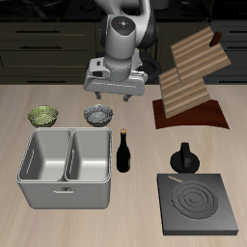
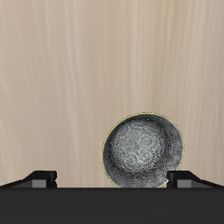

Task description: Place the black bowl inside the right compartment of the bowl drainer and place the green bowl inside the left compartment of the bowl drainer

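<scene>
While the two-finger gripper (image 1: 109, 95) hung with jaws apart over the small, speckled grey-black bowl (image 1: 96, 116) at upper centre, behind the grey metal bowl drainer (image 1: 66, 192), it seemed set to descend and grasp.

**Gripper poised, fingers spread**

Your arm reaches forward from the base with the wrist pointing straight down. Your gripper (image 1: 112, 97) hangs in the air above the table, touching nothing. In the wrist view its two fingertips (image 2: 40, 178) stand wide apart, nothing between them.
</scene>
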